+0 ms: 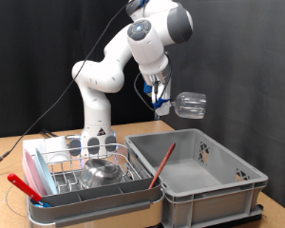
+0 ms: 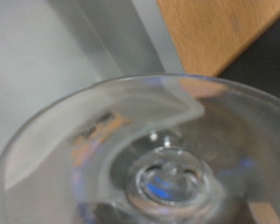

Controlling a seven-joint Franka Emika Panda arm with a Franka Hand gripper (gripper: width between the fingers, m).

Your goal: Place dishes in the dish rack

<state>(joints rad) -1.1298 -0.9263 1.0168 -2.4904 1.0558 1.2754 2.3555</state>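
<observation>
A clear glass cup (image 1: 192, 104) hangs on its side in the air above the grey crate, and my gripper (image 1: 165, 103) is shut on its base end. In the wrist view the same glass cup (image 2: 163, 177) fills the picture, base toward the camera; my fingers do not show there. The dish rack (image 1: 57, 177), a wire grid on a grey tray, stands at the exterior view's lower left. A shiny steel bowl (image 1: 103, 172) rests in it. Behind the bowl the rack's wires and the robot's base show.
A large grey plastic crate (image 1: 228, 180) sits right of the rack, and a reddish stick (image 1: 162, 163) leans in the rack's cutlery holder. A red-handled utensil (image 1: 24, 187) lies at the rack's front left. The robot's base (image 1: 97, 119) stands behind the rack on the wooden table (image 1: 9, 152).
</observation>
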